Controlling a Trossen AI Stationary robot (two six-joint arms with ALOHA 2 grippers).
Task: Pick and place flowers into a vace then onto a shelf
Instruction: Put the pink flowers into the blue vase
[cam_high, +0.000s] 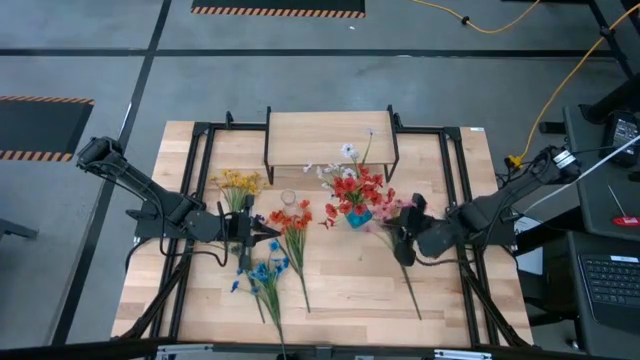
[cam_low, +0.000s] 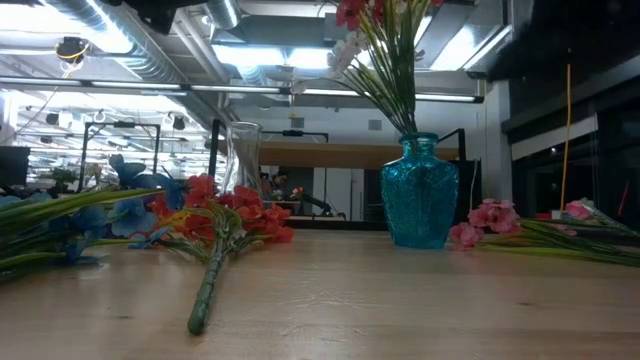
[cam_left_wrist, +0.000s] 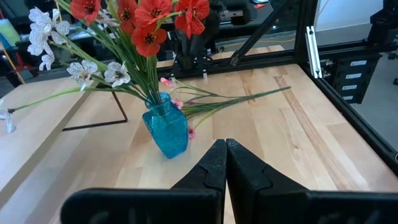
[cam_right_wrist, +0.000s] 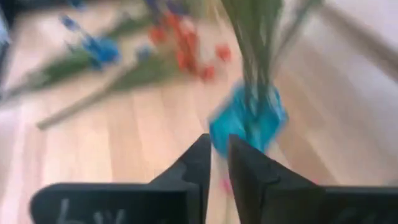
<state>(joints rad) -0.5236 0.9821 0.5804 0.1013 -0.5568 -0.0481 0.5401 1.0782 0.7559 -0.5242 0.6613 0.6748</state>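
The blue glass vase (cam_high: 358, 216) stands upright on the table before the shelf (cam_high: 330, 137), holding red and white flowers (cam_high: 350, 185). Pink flowers (cam_high: 392, 209) lie flat to its right, their stem running toward the near edge. Red-orange flowers (cam_high: 292, 218), blue flowers (cam_high: 265, 270) and yellow flowers (cam_high: 238, 182) lie to the left. My left gripper (cam_left_wrist: 225, 149) hovers shut left of the red-orange spray. My right gripper (cam_right_wrist: 219, 146) hangs above the pink flowers' stem, right of the vase (cam_right_wrist: 245, 124), with a narrow gap between its fingers and nothing in it.
A clear glass vase (cam_high: 288, 198) stands between the yellow and red-orange sprays. Black frame rails (cam_high: 455, 190) run along both sides of the table. Bare wood lies along the near edge between the stems (cam_high: 350, 290).
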